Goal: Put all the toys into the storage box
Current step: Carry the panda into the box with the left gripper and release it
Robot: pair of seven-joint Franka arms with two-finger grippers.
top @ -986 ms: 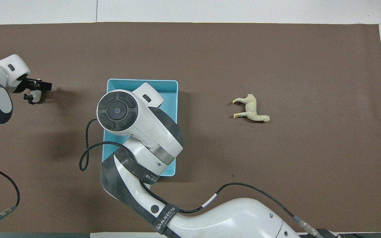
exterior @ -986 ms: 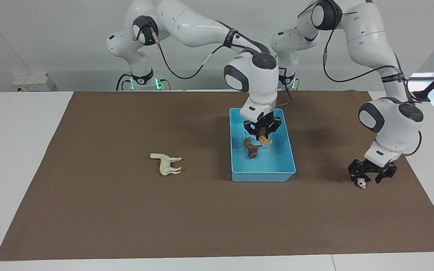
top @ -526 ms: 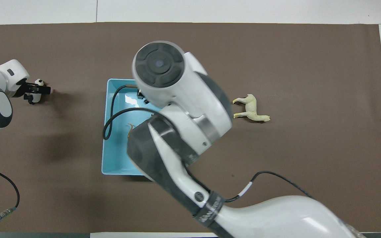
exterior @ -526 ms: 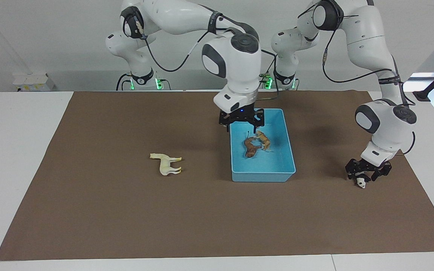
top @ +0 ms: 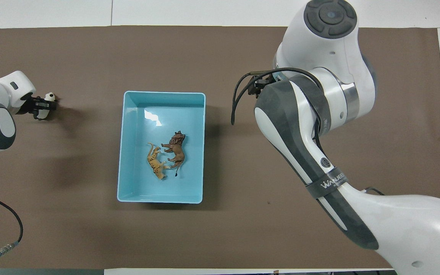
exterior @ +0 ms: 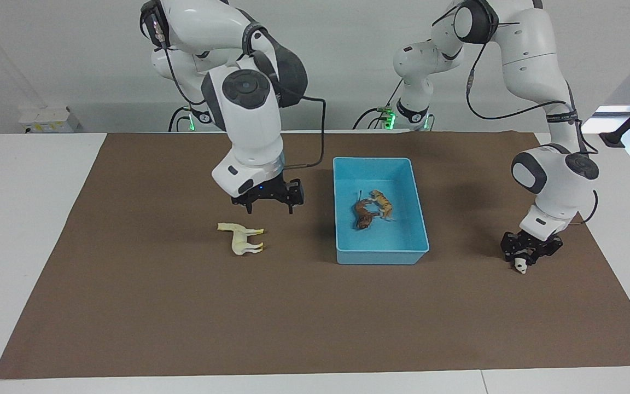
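You have two toys already in the storage box (exterior: 380, 243), at centre frame in the facing view: the tiger (exterior: 383, 203) and the lion (exterior: 363, 214) lie touching on its floor; two remain out. The panda (exterior: 521, 266) sits on the brown mat (exterior: 184, 317) at the lower right of the facing view, and the left gripper (exterior: 528, 253) is down upon it with its fingers drawn in around the toy; from these views the grip looks made, though you cannot see how firmly. The horse (exterior: 242, 238) lies on its side left of centre in the facing view; the right gripper (exterior: 267, 203) hangs above the mat just up and right of it, fingers spread and holding nothing. To do this step well, I judge you should confirm the panda is seated between the fingers before lifting, raise it straight up clear of the box rim, and release only over bare floor away from the two toys; bring the right gripper squarely over the horse's body, across its narrow width, before descending.
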